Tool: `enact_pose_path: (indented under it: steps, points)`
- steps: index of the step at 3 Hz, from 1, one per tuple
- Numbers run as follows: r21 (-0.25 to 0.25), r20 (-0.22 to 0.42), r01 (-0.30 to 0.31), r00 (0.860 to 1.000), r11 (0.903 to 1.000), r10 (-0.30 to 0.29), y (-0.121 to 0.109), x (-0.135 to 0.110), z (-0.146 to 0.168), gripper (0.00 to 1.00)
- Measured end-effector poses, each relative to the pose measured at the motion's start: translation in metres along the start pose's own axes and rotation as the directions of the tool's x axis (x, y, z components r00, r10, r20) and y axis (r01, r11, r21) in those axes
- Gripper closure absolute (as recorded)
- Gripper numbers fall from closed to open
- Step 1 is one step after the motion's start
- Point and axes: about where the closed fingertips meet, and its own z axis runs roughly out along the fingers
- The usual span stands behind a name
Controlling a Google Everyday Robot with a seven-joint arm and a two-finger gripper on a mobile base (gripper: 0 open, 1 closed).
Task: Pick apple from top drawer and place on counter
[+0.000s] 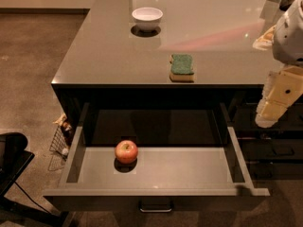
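Note:
The red apple [126, 151] with a yellowish patch sits on the pale floor of the top drawer [156, 191], left of its middle. The drawer is pulled fully out below the counter [109, 46], with a small metal handle [155, 206] on its front. My gripper [271, 113] hangs from the white arm at the right edge of the view. It is beside the counter's front right corner, above and to the right of the drawer, well apart from the apple.
A white bowl [147, 18] stands at the back of the counter. A green-topped sponge [182, 67] lies near its front edge. A wire basket [59, 141] sits on the floor left of the drawer. A black object [12, 157] is at lower left.

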Motion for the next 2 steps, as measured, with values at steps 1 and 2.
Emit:
enact_pose_path:
  steps: [1,2]
  points:
    - [0.0,0.0,0.0,1.0,1.0,0.0,0.0,0.0,0.0,0.0]
    - [0.0,0.063,0.0,0.998,1.0,0.0,0.001,0.0,0.013,0.0]
